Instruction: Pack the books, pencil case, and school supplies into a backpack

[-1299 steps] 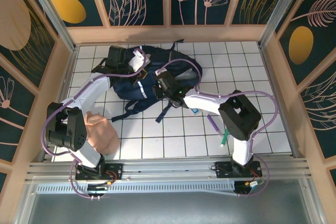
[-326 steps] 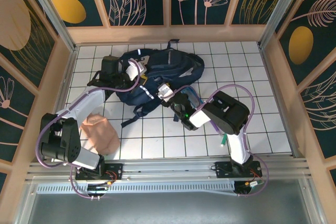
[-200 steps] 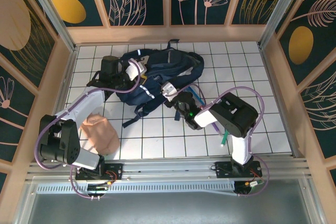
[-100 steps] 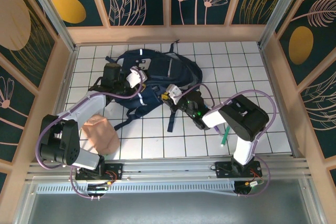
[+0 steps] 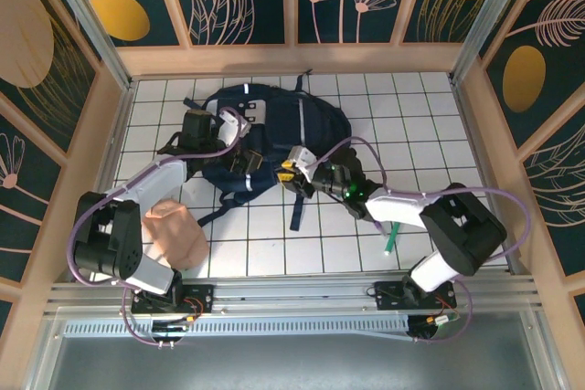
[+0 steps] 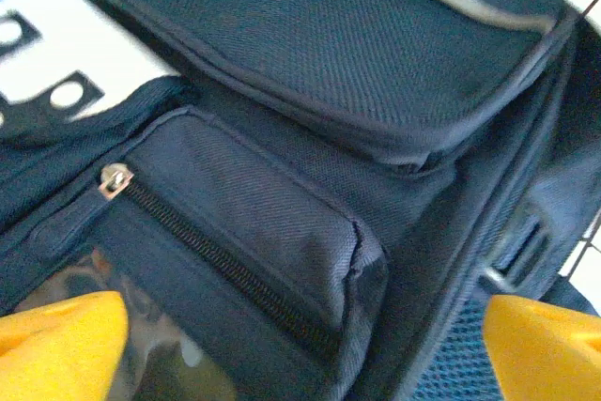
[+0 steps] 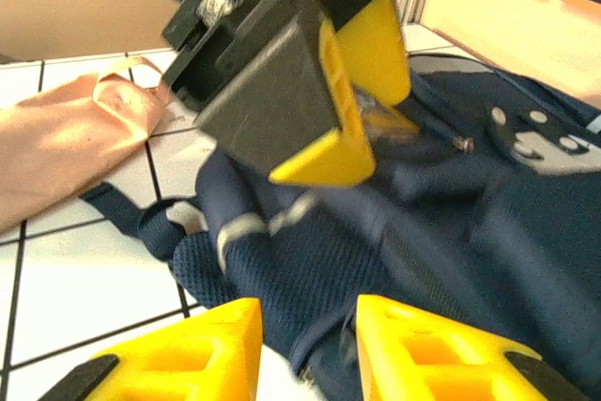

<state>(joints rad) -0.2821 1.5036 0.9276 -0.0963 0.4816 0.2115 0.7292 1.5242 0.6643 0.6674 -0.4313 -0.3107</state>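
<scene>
Sprawling over the far left tiles of the table (image 5: 430, 107), the backpack (image 5: 306, 125) lies flat and rumpled, carry loop toward the back wall and black straps trailing toward the arms, its bulk spread more across the table than along it. A peach fabric pouch (image 5: 178, 230) sits on the tiles beside the left arm, near the bag's lower strap but apart from its body. The left gripper (image 6: 300, 349) hovers over the bag's near left flank, jaws spread wide and holding nothing. A zipped front pocket (image 6: 254, 223) lies squarely below the gap, its zip running diagonally from upper left to lower right in the wrist view. The right gripper (image 7: 305, 354), at the bag's near edge just beside its partner, has its fingers parted by a narrow gap over a fold of mesh padding, with no clear hold on it. The left arm looks the nearer for any work on the pocket. A green pen (image 5: 391, 239) lies by the right forearm, well apart from the bag, its length running roughly far to near. The zip pull (image 6: 115, 178) rests at the zip's upper end, nearer the finger at the left of the wrist view, so the pocket looks shut and unpacked.
</scene>
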